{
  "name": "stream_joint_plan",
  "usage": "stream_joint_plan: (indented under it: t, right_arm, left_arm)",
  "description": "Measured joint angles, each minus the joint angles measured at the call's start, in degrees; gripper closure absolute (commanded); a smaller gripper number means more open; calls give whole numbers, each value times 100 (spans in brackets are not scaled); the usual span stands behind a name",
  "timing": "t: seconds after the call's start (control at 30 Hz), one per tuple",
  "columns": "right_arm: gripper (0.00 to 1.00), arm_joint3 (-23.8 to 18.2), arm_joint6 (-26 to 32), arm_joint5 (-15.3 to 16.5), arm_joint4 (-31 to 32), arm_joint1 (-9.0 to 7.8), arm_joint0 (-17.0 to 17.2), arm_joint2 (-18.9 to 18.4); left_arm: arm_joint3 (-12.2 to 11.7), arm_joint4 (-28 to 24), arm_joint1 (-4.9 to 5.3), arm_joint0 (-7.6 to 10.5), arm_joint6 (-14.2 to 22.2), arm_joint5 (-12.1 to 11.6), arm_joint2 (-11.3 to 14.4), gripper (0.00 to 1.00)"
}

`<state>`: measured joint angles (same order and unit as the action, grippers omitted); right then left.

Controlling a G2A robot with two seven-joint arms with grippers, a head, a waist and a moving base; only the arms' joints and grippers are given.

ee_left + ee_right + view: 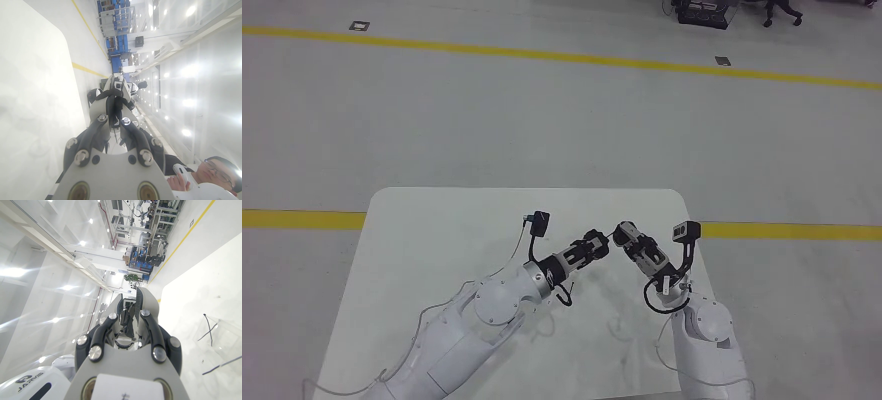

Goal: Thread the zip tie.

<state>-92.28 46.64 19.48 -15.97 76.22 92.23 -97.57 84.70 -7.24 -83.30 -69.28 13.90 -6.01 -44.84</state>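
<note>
Two grippers are meeting tip to tip above the middle of the white table (432, 260), and I am watching them from overhead. The left gripper (598, 243) is pinching its fingers together on the black zip tie (115, 135). In its wrist view the thin strap is running between the pads and trailing back toward the wrist. The right gripper (623, 236) is meeting it at an angle, just beside it, with its fingers (139, 302) standing apart and a gap showing between the ribbed pads. I cannot tell whether the strap's end is reaching into that gap. In the right wrist view a clear box (225, 330) is sitting on the table with spare black ties (208, 326) lying crossed inside, and one more tie (211, 370) is lying near it
</note>
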Motion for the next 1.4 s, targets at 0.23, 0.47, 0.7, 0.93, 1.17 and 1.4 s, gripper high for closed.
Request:
stream_joint_plan:
  t: [0.23,0.47,0.7,0.93,1.17,1.4]
  right_arm:
    - [87,6,37,0,5,13,1,9]
    - [89,17,74,0,6,26,-16,20]
    - [100,22,87,0,12,37,-28,22]
    - [100,15,80,0,50,46,-24,10]
    - [100,-22,109,0,153,49,-26,-23]
    - [100,-81,143,0,344,49,-32,-38]
  left_arm:
    - [-11,-14,-2,17,2,-12,14,100]
    - [-13,-18,-2,28,3,-19,23,100]
    - [-8,-17,0,34,14,-15,28,100]
    - [-3,-11,3,38,18,1,33,100]
    - [2,-5,4,47,32,7,47,63]
    - [6,-15,5,60,38,6,48,63]
